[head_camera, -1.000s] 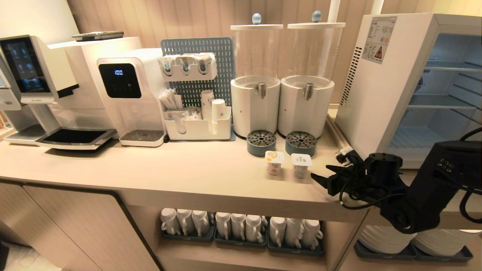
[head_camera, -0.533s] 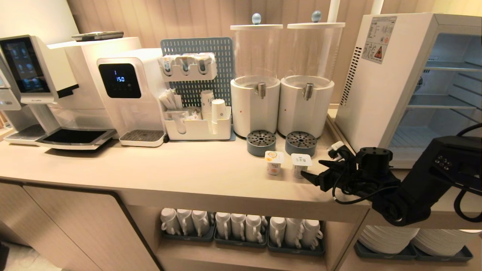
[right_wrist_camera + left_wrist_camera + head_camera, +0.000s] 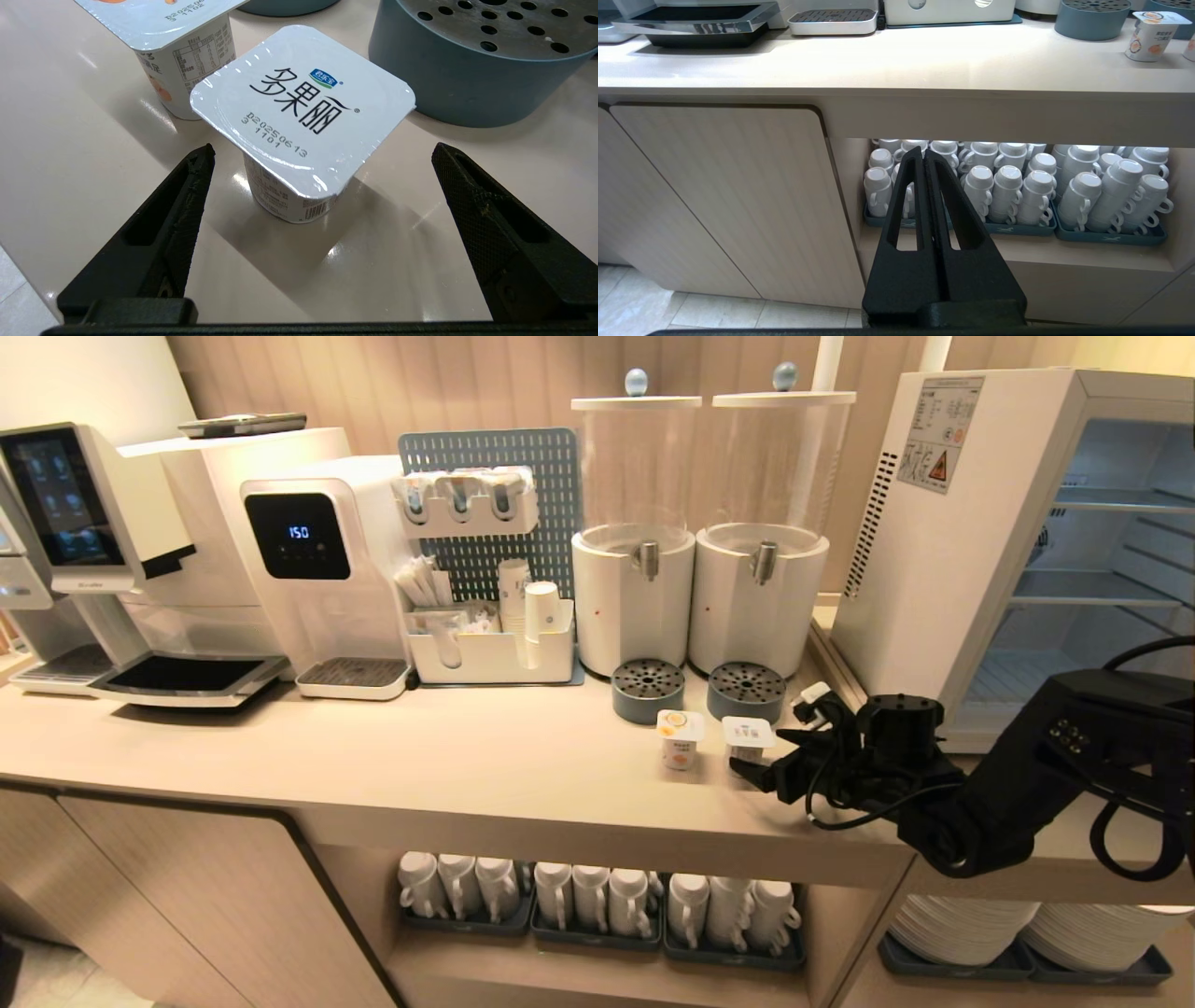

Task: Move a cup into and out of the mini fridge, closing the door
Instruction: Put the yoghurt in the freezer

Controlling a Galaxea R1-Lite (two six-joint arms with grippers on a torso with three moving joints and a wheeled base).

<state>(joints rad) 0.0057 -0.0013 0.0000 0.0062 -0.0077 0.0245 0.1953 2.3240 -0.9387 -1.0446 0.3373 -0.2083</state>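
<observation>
The cup (image 3: 301, 121), a sealed yoghurt pot with a white foil lid and black lettering, stands upright on the counter (image 3: 467, 765) in front of you, near the counter's front edge and between the fingers of the right gripper (image 3: 767, 758). You have that gripper's fingers spread wide: in the right wrist view one fingertip (image 3: 198, 163) sits on each side of the cup with clear counter showing between each tip and the pot, so nothing is pinched. The cup lies between the spread fingers.

A second cup (image 3: 680, 739), with an orange fruit print, stands just beside the first on its left, apart from it. Directly behind the pair are two round blue-grey drip trays (image 3: 745, 691) under two clear dispensers (image 3: 758, 523).

The fridge (image 3: 943, 541) stands to your right on the same counter, its front open so you look onto bare wire shelves (image 3: 1092, 588); the door itself is outside the views. A warning sticker (image 3: 938, 434) shows on the fridge's side.

Your left gripper (image 3: 924, 156) hangs low in front of the cabinet, below counter height, with its fingers pressed together and holding nothing. Beyond it you see rows of white mugs (image 3: 1008, 186) upside down on blue trays on the shelf beneath the counter.
</observation>
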